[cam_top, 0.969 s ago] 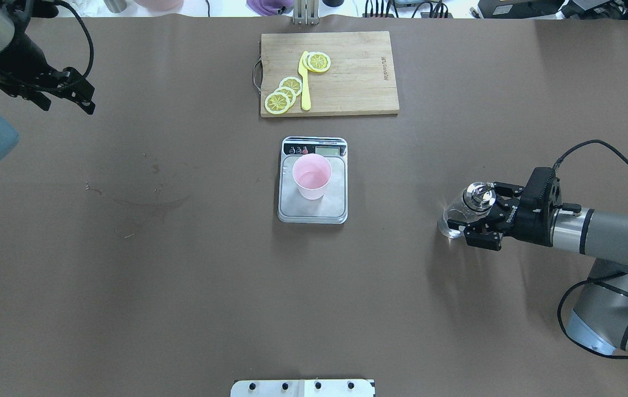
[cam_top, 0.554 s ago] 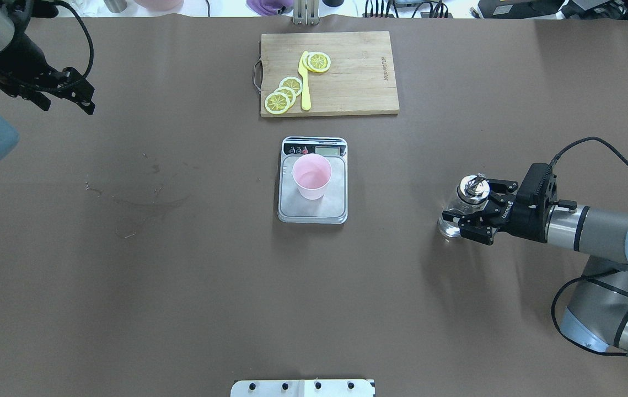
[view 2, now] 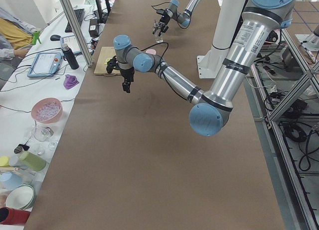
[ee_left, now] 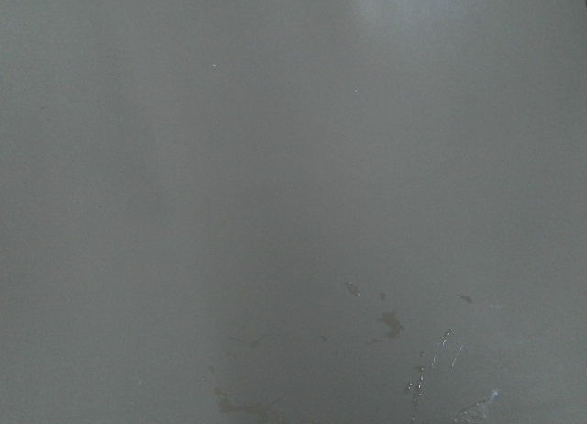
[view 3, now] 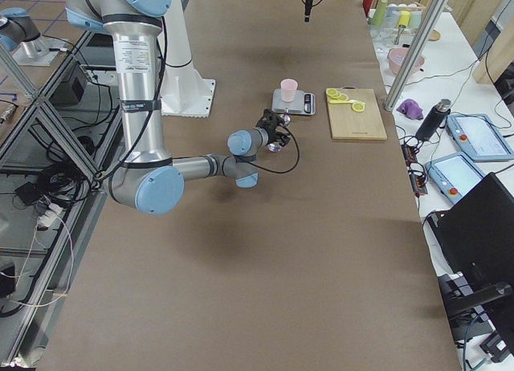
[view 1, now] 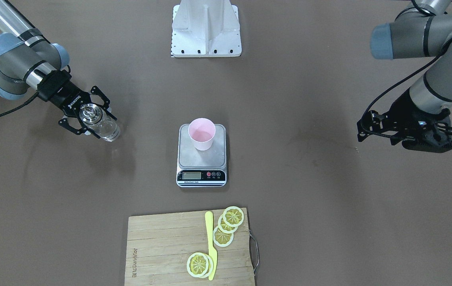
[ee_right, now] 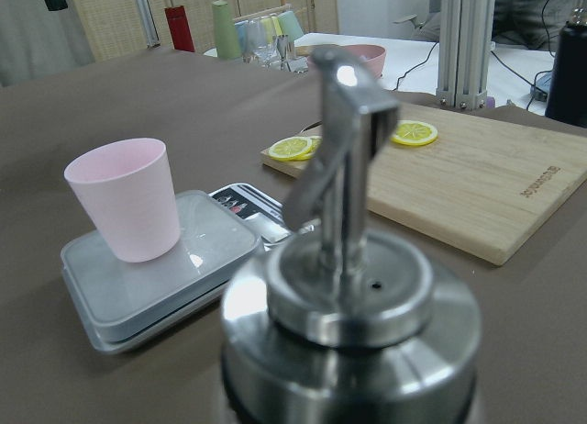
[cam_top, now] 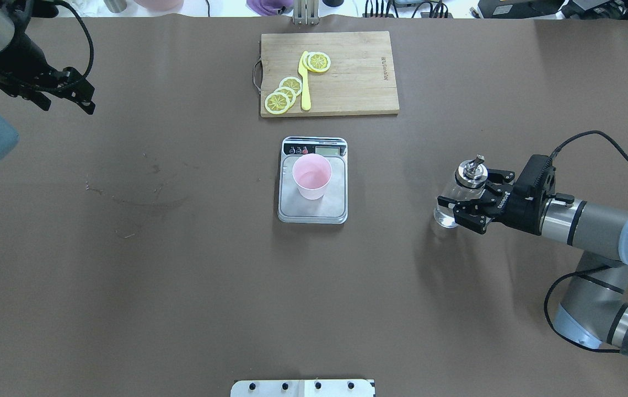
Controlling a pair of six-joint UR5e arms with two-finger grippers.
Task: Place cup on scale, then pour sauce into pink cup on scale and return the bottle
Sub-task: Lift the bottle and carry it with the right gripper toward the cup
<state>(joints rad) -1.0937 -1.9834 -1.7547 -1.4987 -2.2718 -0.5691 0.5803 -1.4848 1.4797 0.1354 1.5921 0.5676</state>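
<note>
Cup (cam_top: 311, 175) on scale (cam_top: 314, 212); cutting board (cam_top: 352, 82) behind; bottle (cam_top: 448, 202) well to right.

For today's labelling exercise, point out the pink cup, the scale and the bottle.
pink cup (cam_top: 311, 175): overhead exterior view, inside its open mouth.
scale (cam_top: 314, 210): overhead exterior view, bare steel platform.
bottle (cam_top: 470, 172): overhead exterior view, shiny metal cap.

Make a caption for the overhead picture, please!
Right gripper holds the bottle off to the side of the scale, where the pink cup stands.
</note>
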